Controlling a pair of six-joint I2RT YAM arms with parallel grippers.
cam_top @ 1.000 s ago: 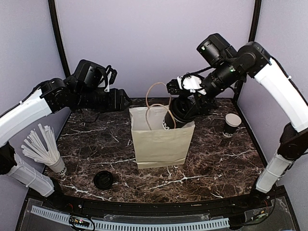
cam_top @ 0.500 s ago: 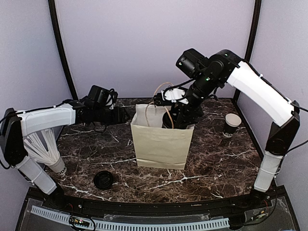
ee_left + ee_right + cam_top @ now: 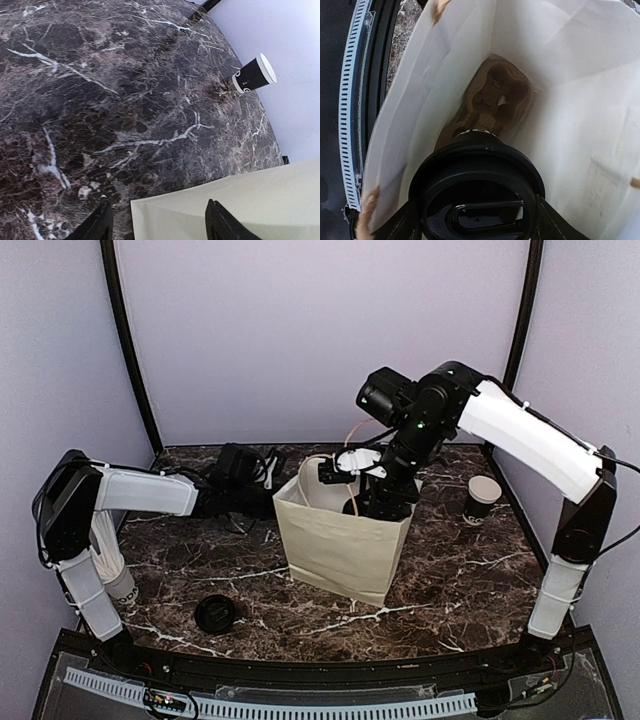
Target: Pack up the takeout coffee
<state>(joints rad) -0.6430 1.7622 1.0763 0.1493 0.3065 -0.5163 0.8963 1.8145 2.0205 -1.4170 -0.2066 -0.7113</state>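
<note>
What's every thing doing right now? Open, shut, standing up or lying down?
Bag, open, standing.
Coffee, lidded, held inside the bag.
Carrier, at the bag's bottom.
Spare cup, upright, no lid.
Loose lid, flat on the table.
Left gripper, open at the bag's rim.
Right gripper, shut on the coffee.

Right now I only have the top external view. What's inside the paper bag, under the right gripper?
Observer: A brown pulp cup carrier lies on the bottom of the bag.
Operator: Is the coffee seated in it?
Observer: Can't tell. The takeout coffee, lid on, is held by the right gripper over the carrier's near end, and it hides the contact.
Operator: And the left gripper?
Observer: The left gripper has its jaws open, with a corner of the bag between them, not pinched.
</note>
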